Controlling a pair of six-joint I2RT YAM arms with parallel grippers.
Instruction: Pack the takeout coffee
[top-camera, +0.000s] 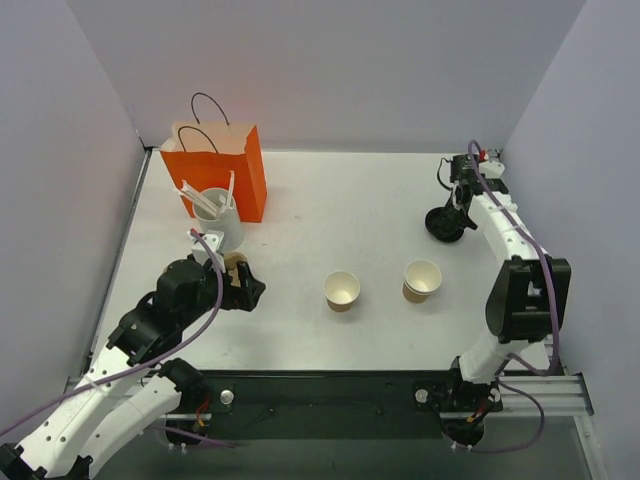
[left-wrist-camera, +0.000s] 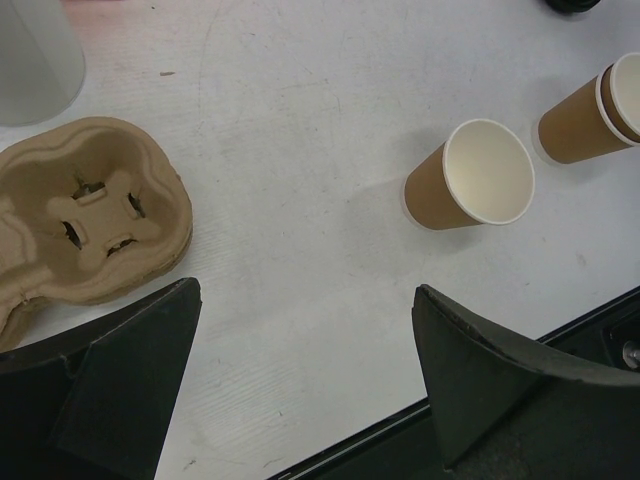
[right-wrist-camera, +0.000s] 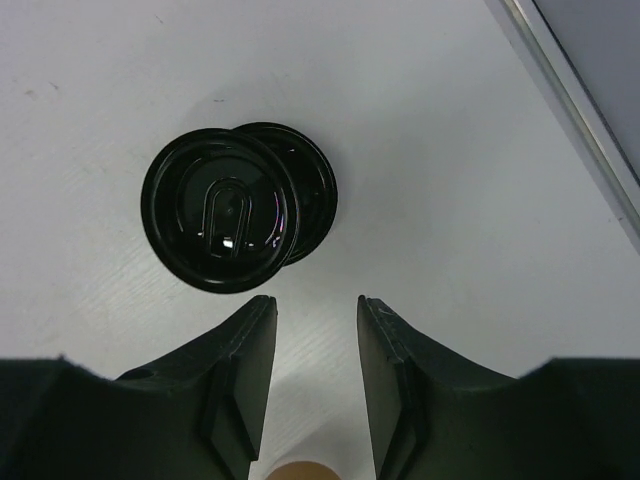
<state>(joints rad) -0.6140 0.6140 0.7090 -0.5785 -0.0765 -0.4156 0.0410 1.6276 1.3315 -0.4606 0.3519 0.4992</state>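
No cup wears a lid yet: the open tan kraft-paper cup (top-camera: 342, 290) stands mid-frame in the top view, and the right fingers (right-wrist-camera: 240, 370), parted and empty below two overlapping glossy black plastic lids (right-wrist-camera: 222, 210), could pinch both lids or skid one away.

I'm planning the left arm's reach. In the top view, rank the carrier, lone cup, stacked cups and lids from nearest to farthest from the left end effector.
From the left end effector:
1. Carrier, right beside it, on the table's left side.
2. Lone cup, mid-table.
3. Stacked cups, right of the lone cup.
4. Lids, far right, further back.
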